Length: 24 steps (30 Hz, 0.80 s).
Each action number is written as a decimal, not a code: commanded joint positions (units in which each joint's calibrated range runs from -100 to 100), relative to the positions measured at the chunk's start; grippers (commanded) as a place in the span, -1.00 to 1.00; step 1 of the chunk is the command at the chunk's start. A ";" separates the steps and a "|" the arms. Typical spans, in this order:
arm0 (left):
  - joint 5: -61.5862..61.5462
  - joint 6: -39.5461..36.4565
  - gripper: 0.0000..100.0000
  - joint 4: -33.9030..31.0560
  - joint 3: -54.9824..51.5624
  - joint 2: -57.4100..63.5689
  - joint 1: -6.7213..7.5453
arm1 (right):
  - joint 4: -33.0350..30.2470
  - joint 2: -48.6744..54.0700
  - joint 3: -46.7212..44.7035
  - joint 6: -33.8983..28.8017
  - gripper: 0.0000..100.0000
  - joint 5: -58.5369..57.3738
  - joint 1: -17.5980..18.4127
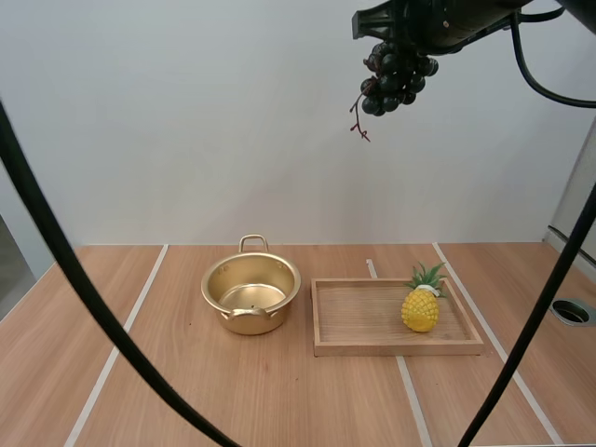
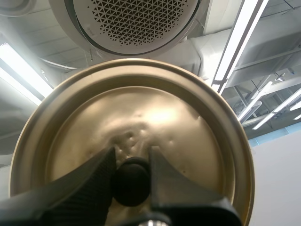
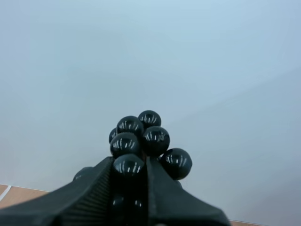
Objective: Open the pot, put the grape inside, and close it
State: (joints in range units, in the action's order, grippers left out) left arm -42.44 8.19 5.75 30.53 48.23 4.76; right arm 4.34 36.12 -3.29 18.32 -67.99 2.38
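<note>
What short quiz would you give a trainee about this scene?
1. True or false: the pot on the table stands open.
2. What is the left hand shut on? A. the lid B. a spoon C. a cup
3. Fill the blank: the right hand holds the grapes high up, while the pineapple stands on the wooden ____.

Key: 1 true; 2 A; 3 tray.
</note>
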 commanded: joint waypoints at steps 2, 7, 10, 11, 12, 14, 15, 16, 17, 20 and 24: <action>0.65 -0.57 -1.00 -0.41 0.23 -0.05 0.18 | 4.06 0.33 0.59 2.01 -1.00 -3.05 -0.20; 0.65 -0.57 -1.00 -0.41 0.23 -0.05 0.18 | 11.71 0.02 0.59 6.16 -1.00 -3.49 0.22; 0.65 -0.57 -1.00 -0.41 0.23 -0.05 0.18 | 12.99 -0.64 0.59 7.00 -1.00 -5.14 1.69; 0.65 -0.57 -1.00 -0.41 0.23 -0.05 0.18 | 12.99 -1.19 0.59 7.00 -1.00 -5.62 2.28; 0.65 -0.57 -1.00 -0.41 0.23 -0.05 0.18 | 12.99 -1.44 0.59 7.00 -1.00 -5.62 2.83; 0.65 -0.57 -1.00 -0.41 0.23 -0.05 0.18 | 12.99 -2.55 0.59 7.00 -1.00 -5.95 3.91; 0.65 -0.57 -1.00 -0.41 0.23 -0.05 0.18 | 12.99 -2.89 0.59 7.00 -1.00 -5.95 4.37; 0.65 -0.57 -1.00 -0.41 0.23 -0.05 0.18 | 12.99 -3.42 0.59 7.00 -1.00 -5.95 4.96; 0.65 -0.57 -1.00 -0.41 0.23 -0.05 0.18 | 12.99 -4.17 0.59 7.00 -1.00 -5.95 5.53; 0.65 -0.57 -1.00 -0.41 0.23 -0.05 0.18 | 12.89 -6.42 0.59 7.08 -1.00 -5.95 7.30; 0.65 -0.57 -1.00 -0.41 0.23 -0.05 0.18 | 12.74 -10.12 0.47 7.47 -1.00 -6.40 10.11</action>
State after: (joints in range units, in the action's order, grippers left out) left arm -42.58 8.19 5.75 30.53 48.23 4.76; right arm 16.86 27.31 -3.29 24.98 -74.95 11.14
